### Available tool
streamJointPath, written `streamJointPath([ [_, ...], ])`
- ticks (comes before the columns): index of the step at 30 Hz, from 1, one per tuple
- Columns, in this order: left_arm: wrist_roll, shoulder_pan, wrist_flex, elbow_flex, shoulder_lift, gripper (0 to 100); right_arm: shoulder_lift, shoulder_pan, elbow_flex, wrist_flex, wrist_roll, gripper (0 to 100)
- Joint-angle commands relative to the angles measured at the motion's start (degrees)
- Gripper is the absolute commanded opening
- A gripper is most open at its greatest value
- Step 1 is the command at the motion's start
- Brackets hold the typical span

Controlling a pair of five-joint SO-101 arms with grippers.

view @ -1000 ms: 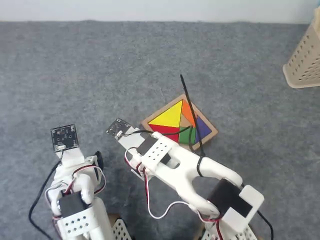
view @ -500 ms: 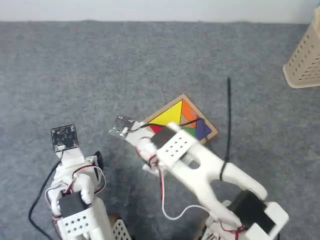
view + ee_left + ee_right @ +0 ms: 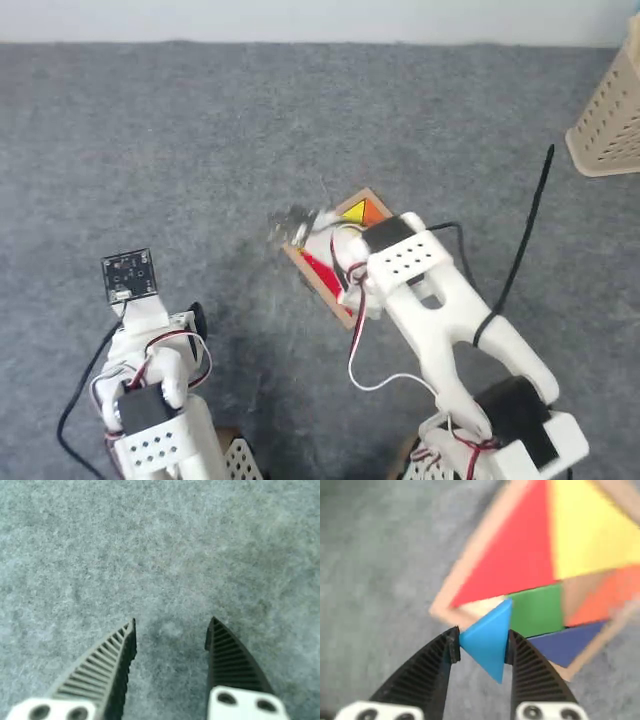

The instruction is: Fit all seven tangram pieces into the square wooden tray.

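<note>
Tray [image 3: 465, 555] mostly filled; right claw [image 3: 482, 632] grips blue triangle [image 3: 487, 640] above bare corner slot, not yet placed; left claw [image 3: 172, 622] open.

Right tool [image 3: 482, 637] grips blue triangle [image 3: 487, 642] (at tray [image 3: 470, 565] corner).

Table covering [image 3: 165, 540]: grey felt, matt, fuzzy. Tray [image 3: 470, 550]: pale wood. Blue triangle [image 3: 487, 642]: smooth paint. Fingers [image 3: 432, 665] of right gripper [image 3: 482, 631]: black ribbed plastic.
</note>
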Motion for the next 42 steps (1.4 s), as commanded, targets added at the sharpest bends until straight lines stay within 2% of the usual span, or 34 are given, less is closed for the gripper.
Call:
streamJointPath([
  [1, -0.35, -0.35, 0.18, -0.75, -1.14, 22, -1.63, 3.91, -1.05, -9.19, -23.12, 7.6],
  [4, -0.35, -0.35, 0.18, -0.75, -1.14, 22, 1.54, 4.53, -1.05, -11.56, -37.80, 7.8],
  [9, -0.35, -0.35, 0.18, -0.75, -1.14, 22, 6.99, 1.71, -2.29, -11.21, -53.36, 8.0],
  [13, -0.35, -0.35, 0.18, -0.75, -1.14, 22, 8.84, -1.36, -4.84, -9.19, -69.01, 8.0],
  [19, -0.35, -0.35, 0.18, -0.75, -1.14, 22, 10.68, -1.54, -10.55, -2.07, -77.36, 8.1],
  [25, -0.35, -0.35, 0.18, -0.75, -1.14, 22, 11.56, -1.63, -12.31, -0.40, -79.21, 8.9],
  [31, -0.35, -0.35, 0.18, -0.75, -1.14, 22, 11.65, -1.71, -12.04, -0.22, -79.38, 22.2],
  [40, -0.35, -0.35, 0.18, -0.75, -1.14, 22, 11.30, -1.45, -12.22, -0.22, -79.12, 22.3],
  [42, -0.35, -0.35, 0.18, -0.75, -1.14, 22, 10.68, -1.45, -12.04, -0.04, -76.48, 22.2],
])
